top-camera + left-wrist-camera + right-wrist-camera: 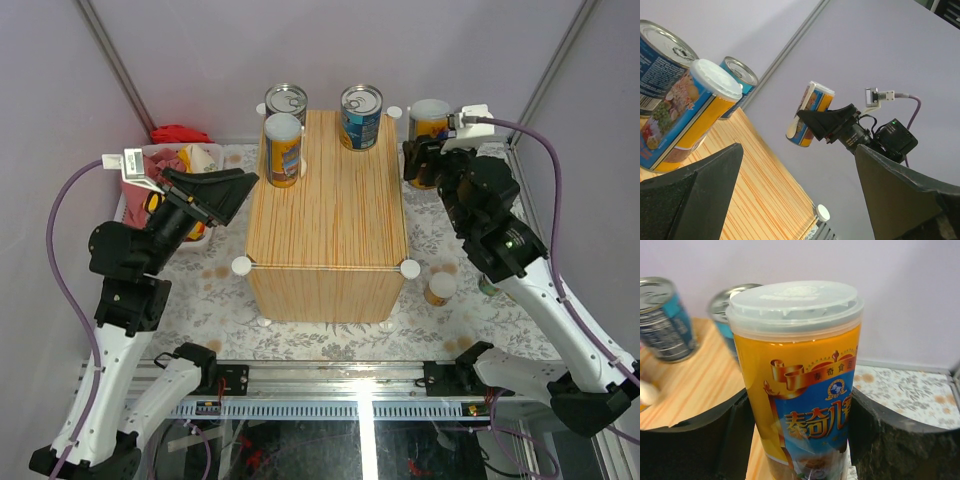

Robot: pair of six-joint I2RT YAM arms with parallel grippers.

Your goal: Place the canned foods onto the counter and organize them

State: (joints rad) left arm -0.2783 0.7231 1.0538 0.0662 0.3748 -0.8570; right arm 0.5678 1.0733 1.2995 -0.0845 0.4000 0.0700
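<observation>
Gripping an orange can (800, 365), right gripper (797, 437) hovers beside counter (330, 215); left gripper (245, 198) gapes wide, empty

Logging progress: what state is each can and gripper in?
Left gripper: open, empty.
Right gripper: shut on held can, aloft beside counter.
Blue cans: upright on counter's far edge.
Orange can: upright on counter.
Mat can: upright, right of counter.

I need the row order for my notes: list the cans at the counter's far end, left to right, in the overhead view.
white-lidded orange can, with a silver-topped blue can behind it → silver-topped blue can.
</observation>
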